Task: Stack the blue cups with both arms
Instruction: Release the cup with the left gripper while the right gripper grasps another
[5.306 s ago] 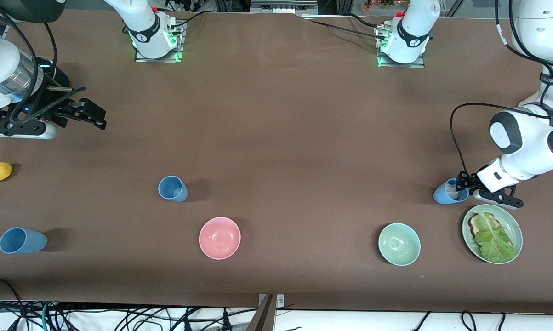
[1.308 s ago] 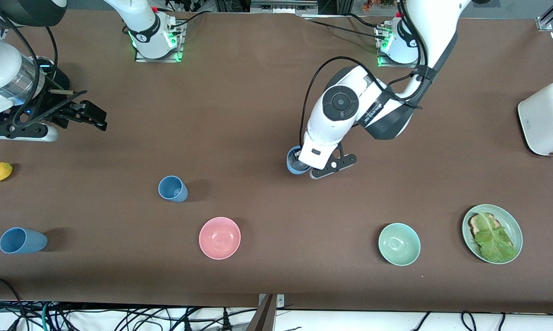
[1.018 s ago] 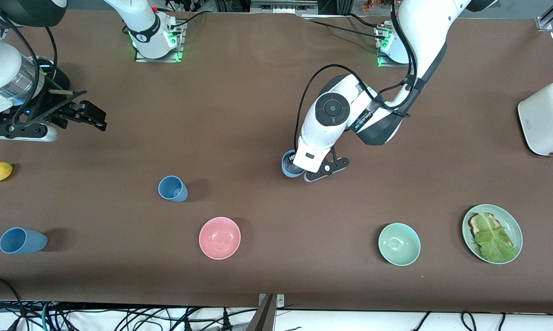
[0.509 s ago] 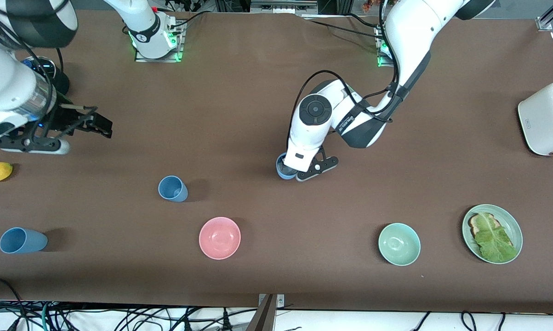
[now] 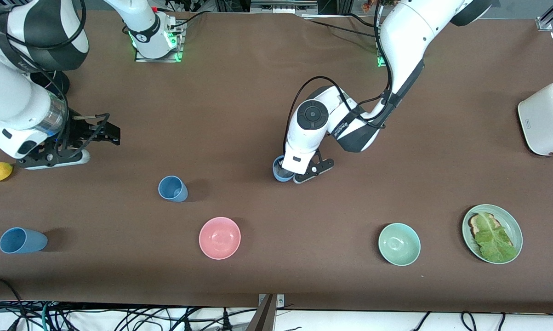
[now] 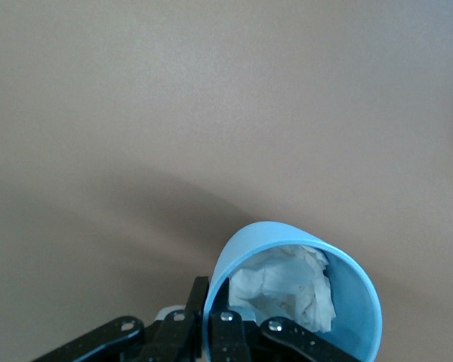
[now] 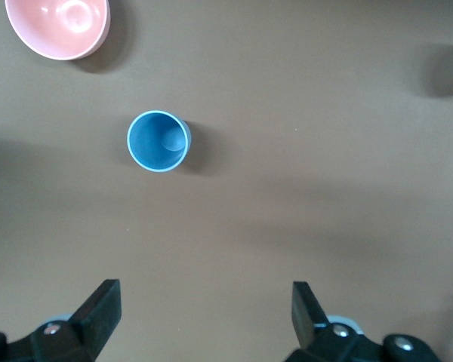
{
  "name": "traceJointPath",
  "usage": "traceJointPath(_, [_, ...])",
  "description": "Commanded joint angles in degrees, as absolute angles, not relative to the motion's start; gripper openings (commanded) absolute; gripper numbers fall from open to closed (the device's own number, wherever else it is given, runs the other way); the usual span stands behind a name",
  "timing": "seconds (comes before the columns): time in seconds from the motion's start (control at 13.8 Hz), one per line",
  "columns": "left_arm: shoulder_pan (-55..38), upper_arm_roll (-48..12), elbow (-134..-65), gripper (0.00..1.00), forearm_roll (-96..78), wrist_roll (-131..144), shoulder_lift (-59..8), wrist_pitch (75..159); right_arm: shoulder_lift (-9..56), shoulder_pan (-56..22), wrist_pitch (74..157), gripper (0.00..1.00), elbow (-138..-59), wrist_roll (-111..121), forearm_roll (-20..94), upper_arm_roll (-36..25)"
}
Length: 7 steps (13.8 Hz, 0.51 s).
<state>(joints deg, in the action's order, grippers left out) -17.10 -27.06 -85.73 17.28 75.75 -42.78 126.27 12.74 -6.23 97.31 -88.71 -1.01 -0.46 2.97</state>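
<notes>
Blue cup point(image 6: 294, 294), light, rigid, probably slick, tissue-stuffed: left gripper point(image 5: 289, 174) is clamping its rim wall; right gripper point(image 7: 204, 317) is hanging spread wide, empty.

I see the left gripper point(image 5: 289, 176) has carried its blue cup point(image 5: 280, 169), with crumpled white paper point(image 6: 287, 290) inside, from beside the lettuce plate point(image 5: 492, 233) to over the table middle. The right gripper point(image 5: 102, 134), wide open, has moved toward the standing cup point(image 5: 172, 188).

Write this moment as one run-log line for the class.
left claw: shut on blue cup, over mid-table | right claw: open, above table | two blue cups standing free
</notes>
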Motion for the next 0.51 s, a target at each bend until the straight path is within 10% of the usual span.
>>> traceJointPath(0.0, [-18.7,-26.7,-84.6,0.00,21.2,80.0,-44.7,127.2,15.8,-6.3,100.4,1.00,-88.1,0.3,0.5,3.3])
traceJointPath(0.36, [-19.2,-26.5,-84.2,0.01,22.2,80.3,-45.6,128.1,22.7,-8.9,103.3,1.00,-85.3,-0.6,0.1,3.3])
traceJointPath(0.44, [-19.0,-26.5,-84.2,0.14,22.4,80.2,-45.4,128.1,22.8,-10.0,105.7,0.99,-86.1,-0.8,-0.1,3.1])
